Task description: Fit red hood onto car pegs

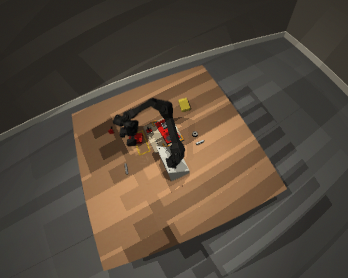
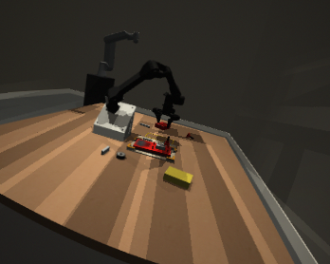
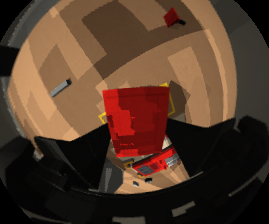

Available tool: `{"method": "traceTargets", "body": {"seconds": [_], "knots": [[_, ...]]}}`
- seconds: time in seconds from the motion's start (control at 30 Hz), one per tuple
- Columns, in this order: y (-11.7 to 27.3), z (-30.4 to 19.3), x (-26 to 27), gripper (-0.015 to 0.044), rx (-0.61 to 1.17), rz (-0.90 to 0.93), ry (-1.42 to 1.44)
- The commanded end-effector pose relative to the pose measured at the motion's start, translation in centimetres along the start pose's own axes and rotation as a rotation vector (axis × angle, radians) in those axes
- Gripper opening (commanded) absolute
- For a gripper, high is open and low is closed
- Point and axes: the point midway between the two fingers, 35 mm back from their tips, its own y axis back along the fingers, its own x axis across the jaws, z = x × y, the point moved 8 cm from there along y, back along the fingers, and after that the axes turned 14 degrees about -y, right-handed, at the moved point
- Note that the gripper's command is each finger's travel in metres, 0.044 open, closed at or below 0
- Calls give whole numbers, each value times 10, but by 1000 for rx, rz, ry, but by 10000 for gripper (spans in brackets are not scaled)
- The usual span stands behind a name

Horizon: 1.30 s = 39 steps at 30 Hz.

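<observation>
The red hood is between the fingers of my gripper, which is shut on it. Hood and gripper are above the table, beside the car, over the yellow outline's area. The hood's flat roof faces the wrist camera; its corner holes cannot be made out. The red chassis lies in the pale jig. The grey engine block sits on its deck. The pegs are too small to tell apart.
A yellow outline is on the table near the jig. Around are a yellow block, a small red part, a dark wheel, two grey bars and the white arm base.
</observation>
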Motion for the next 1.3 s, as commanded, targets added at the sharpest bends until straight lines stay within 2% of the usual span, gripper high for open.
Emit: {"method": "traceTargets", "body": {"seconds": [0.0, 0.4, 1.27], "knots": [[11, 0, 0, 0, -2, 3, -3], [25, -1, -3, 0, -4, 1, -16], [30, -77, -114, 0, -15, 11, -629]]}}
